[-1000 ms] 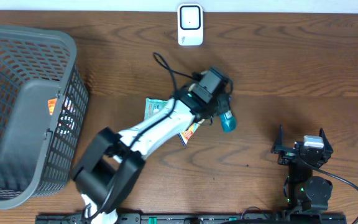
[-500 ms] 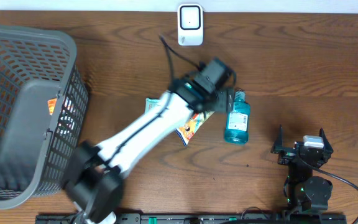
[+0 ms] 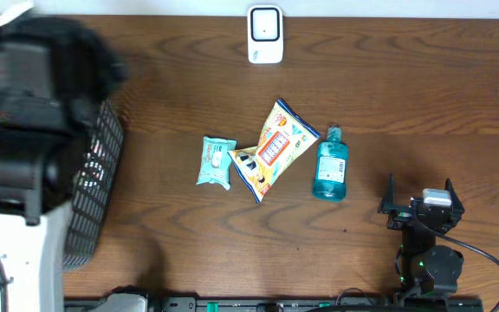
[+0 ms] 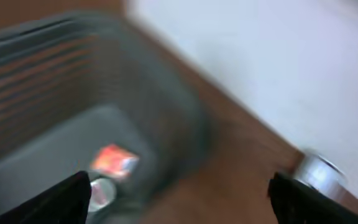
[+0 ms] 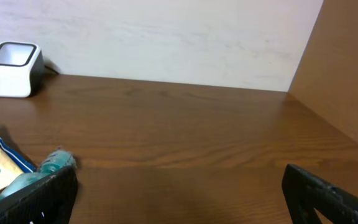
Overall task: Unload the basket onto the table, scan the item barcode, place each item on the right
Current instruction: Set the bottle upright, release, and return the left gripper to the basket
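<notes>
Left hand (image 4: pixel 179 190) is wide and empty over the basket (image 3: pixel 102 147), far left of the scanner (image 3: pixel 265 35). Right hand (image 5: pixel 179 193) is wide, idle. The bottle (image 3: pixel 329 165) lies on the table, this side of the scanner. Between items, I reckon: next, grasp one.

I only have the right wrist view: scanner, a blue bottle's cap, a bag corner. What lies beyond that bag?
Observer: A teal wipes pack lies beside the snack bag, on the side away from the bottle.
Operator: And the other gripper?
Observer: The left gripper hangs open and empty over the grey basket.
Operator: Is the bottle standing?
Observer: No, the blue bottle lies flat, cap toward the table's far edge.
</notes>
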`<control>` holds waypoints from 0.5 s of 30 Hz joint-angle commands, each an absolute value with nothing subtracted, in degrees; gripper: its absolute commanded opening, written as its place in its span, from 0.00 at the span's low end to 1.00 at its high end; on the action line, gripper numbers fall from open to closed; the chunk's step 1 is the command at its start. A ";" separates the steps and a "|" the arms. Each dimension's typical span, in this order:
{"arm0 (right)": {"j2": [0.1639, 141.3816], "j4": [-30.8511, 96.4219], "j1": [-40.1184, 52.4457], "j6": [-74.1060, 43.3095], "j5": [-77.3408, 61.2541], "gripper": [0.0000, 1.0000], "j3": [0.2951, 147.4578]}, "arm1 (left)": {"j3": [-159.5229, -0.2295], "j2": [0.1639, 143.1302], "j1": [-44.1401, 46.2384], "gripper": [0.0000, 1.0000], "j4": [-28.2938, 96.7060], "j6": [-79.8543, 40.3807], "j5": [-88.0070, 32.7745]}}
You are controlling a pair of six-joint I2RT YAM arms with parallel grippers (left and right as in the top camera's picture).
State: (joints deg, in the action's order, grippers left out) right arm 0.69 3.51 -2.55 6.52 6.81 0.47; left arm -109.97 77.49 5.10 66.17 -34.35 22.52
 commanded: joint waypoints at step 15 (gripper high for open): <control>0.34 3.60 -2.59 6.94 6.46 0.99 0.32 | -98.72 100.60 -24.99 0.88 73.03 -48.93 -0.38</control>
State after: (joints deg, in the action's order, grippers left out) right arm 0.69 3.51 -2.55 6.52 6.79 0.47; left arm -100.16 94.80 -24.73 72.36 -42.72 3.86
